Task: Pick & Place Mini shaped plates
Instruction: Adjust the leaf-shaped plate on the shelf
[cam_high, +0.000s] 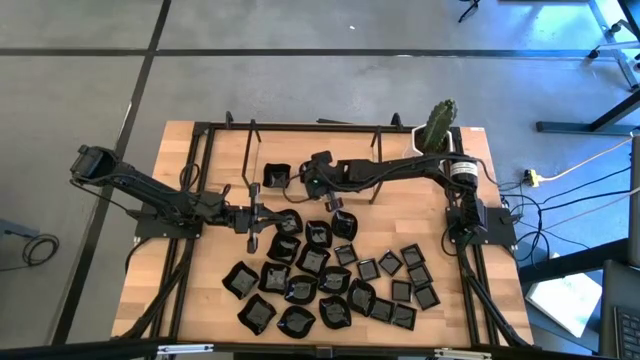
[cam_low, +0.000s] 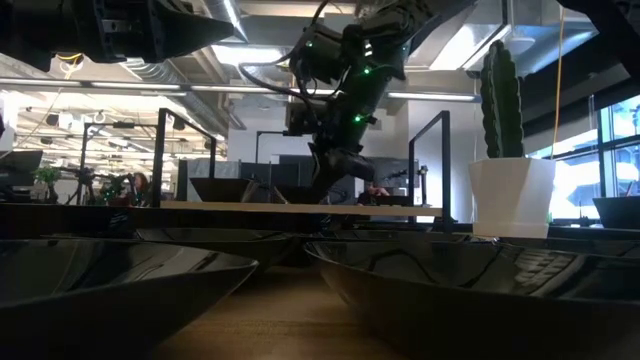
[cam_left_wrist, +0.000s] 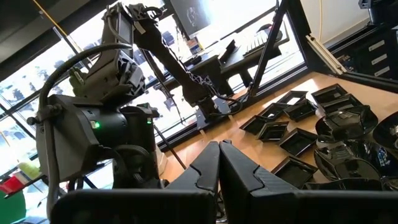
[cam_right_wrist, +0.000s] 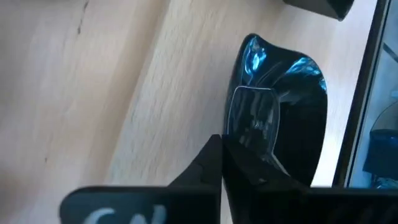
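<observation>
Several glossy black mini shaped plates (cam_high: 320, 280) lie crowded on the near half of the wooden table. Two more plates sit side by side toward the far edge. My right gripper (cam_high: 337, 207) reaches in from the right beyond the pile's far edge, slanting down, and is shut on the rim of one black plate (cam_right_wrist: 273, 118). In the low view this gripper (cam_low: 340, 168) shows at mid picture. My left gripper (cam_left_wrist: 219, 146) is shut on nothing and points level over the pile's left part (cam_high: 272, 216). My right gripper has the plate's thin raised rim (cam_right_wrist: 235, 127) at its fingertips, pinched between the two fingers. The fingers come slanting down from above. The rest of the plate lies beyond one finger (cam_right_wrist: 261, 180). I cannot tell whether it is clear of the table.
A white pot with a green cactus (cam_high: 438, 128) stands at the far right corner. A black metal frame (cam_high: 300, 128) runs along the table's far edge and down both sides. Bare wood (cam_high: 400, 215) shows between the pile and the far rail.
</observation>
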